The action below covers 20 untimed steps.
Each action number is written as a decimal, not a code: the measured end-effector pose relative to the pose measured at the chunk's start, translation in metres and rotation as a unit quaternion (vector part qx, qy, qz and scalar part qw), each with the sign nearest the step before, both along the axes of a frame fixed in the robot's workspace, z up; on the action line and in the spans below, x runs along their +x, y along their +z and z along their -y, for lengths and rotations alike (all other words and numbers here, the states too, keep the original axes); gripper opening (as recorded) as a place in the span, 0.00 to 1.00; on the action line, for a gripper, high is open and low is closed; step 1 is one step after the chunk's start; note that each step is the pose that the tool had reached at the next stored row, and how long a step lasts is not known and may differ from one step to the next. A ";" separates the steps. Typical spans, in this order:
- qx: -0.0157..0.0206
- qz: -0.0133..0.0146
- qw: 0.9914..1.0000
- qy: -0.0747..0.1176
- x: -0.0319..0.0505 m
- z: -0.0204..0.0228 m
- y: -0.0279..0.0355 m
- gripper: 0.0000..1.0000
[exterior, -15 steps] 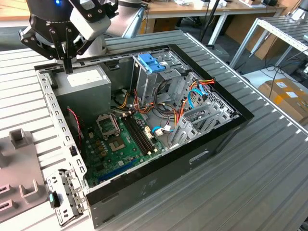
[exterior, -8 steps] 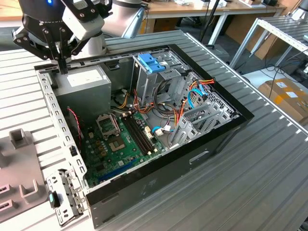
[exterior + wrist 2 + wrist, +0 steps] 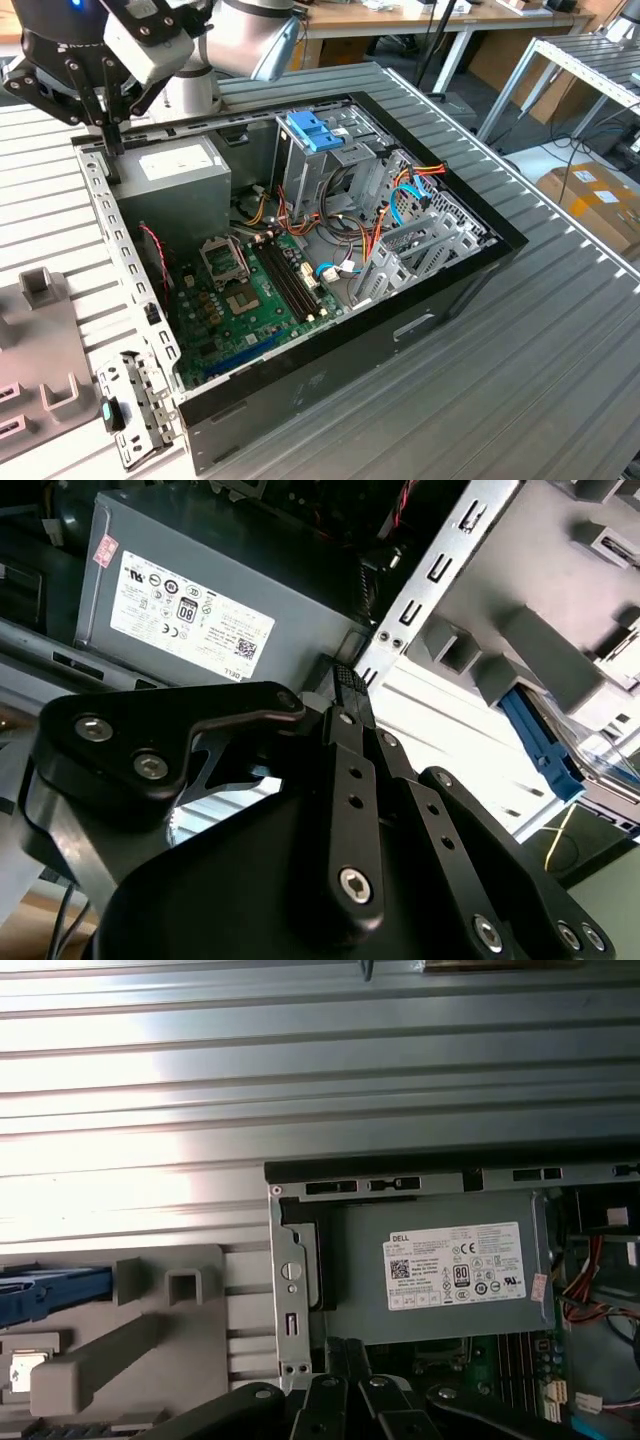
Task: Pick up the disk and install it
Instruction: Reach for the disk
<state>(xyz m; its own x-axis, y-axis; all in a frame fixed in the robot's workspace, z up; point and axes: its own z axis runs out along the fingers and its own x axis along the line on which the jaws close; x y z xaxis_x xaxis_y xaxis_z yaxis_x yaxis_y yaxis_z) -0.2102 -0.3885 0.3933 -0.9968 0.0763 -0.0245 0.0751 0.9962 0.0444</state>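
Exterior view: the gripper [image 3: 110, 148], fingers pinched together and empty, hangs over a corner of the open computer case [image 3: 470, 270], power supply [image 3: 180, 165] just beside it.

Second wrist view: the supply's white printed label [image 3: 185, 615] faces the fingertips. The blue-railed disk [image 3: 545, 745] lies well off to the side, in a grey holder [image 3: 545, 640].

First wrist view: the case's metal end wall [image 3: 290, 1290] stands between gripper and disk.

place: robotics lab/workshop | cues: ribbed metal bench [image 3: 560, 330], opened computer case [image 3: 330, 372], cardboard box [image 3: 596, 200], floor cables [image 3: 588, 142]
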 end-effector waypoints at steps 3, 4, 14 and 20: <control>0.000 0.000 1.000 0.000 -0.0088 -0.0011 0.0000 0.11; 0.000 0.000 1.000 0.000 -0.0103 -0.0013 0.0000 0.11; 0.000 0.000 1.000 0.000 -0.0385 -0.0051 0.0000 0.11; 0.000 0.000 1.000 0.000 -0.0564 -0.0087 0.0000 0.11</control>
